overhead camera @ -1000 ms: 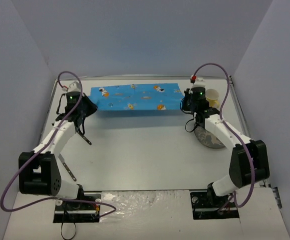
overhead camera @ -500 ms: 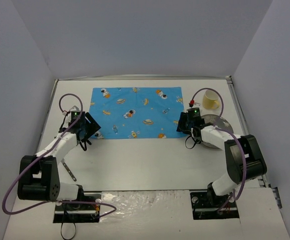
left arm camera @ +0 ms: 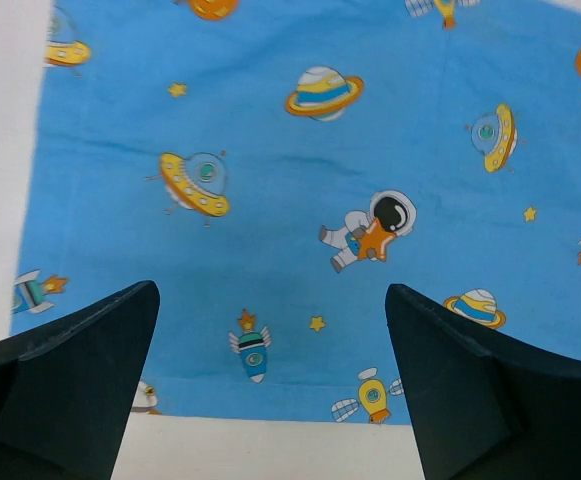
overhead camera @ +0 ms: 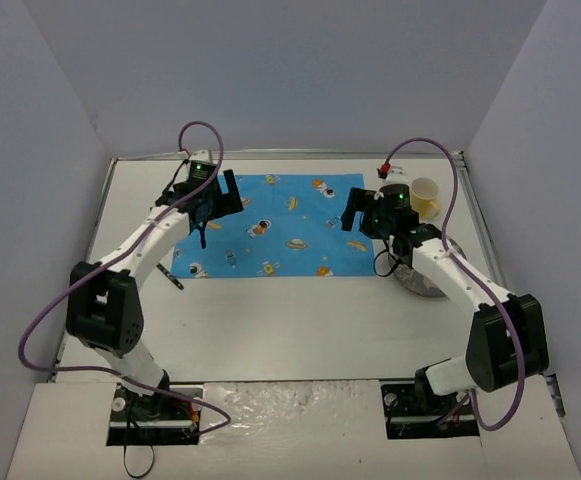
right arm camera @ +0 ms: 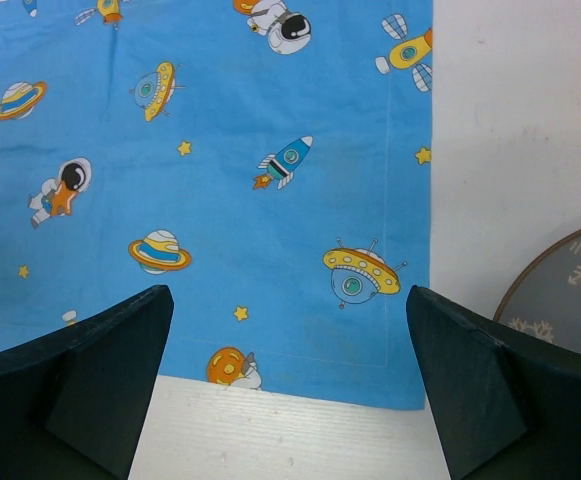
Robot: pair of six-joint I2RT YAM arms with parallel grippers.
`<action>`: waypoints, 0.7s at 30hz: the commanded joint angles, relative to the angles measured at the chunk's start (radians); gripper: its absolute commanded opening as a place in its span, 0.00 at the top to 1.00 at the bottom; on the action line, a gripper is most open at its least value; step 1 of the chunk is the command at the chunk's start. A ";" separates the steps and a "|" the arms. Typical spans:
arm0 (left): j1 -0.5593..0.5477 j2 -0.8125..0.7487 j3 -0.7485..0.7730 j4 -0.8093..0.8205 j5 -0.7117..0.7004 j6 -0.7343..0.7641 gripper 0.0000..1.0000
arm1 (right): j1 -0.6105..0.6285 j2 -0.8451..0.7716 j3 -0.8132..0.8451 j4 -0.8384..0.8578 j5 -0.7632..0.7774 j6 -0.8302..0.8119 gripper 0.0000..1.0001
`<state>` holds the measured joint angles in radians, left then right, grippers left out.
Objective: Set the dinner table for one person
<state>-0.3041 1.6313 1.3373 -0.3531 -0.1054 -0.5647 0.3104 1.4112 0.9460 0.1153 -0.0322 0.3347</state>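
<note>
The dinner table (overhead camera: pixel 290 320) is a white tabletop. A blue cartoon-print mat (overhead camera: pixel 270 225) lies flat on its far half. My left gripper (overhead camera: pixel 213 196) hovers over the mat's left part, open and empty. In the left wrist view its dark fingers (left arm camera: pixel 80 380) stand wide apart over the mat (left arm camera: pixel 300 180), near the mat's edge. My right gripper (overhead camera: pixel 358 212) hovers over the mat's right edge, also open and empty. The right wrist view shows the mat's corner (right arm camera: pixel 270 200) between the spread fingers (right arm camera: pixel 500 390).
A grey patterned plate (overhead camera: pixel 425 278) lies right of the mat, partly under my right arm, and shows as a plate (right arm camera: pixel 570 290) in the right wrist view. A yellow cup (overhead camera: pixel 425 196) stands at the far right. A dark utensil (overhead camera: pixel 173 277) lies left of the mat's near corner.
Both grippers have opened and let go of the mat, which now lies spread flat. Both arms have risen and moved in over the mat's two ends.
</note>
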 commanded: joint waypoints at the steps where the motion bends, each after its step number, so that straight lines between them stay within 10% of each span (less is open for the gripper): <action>1: -0.017 0.167 0.101 -0.033 -0.055 0.074 0.06 | 0.020 0.094 0.082 0.021 -0.005 -0.031 0.00; 21: 0.039 0.573 0.372 -0.154 -0.044 0.060 0.07 | 0.045 0.543 0.237 0.057 0.084 -0.031 0.29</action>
<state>-0.2956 2.1711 1.6641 -0.4335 -0.1209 -0.4887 0.3381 1.9183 1.1375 0.1532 0.0211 0.2979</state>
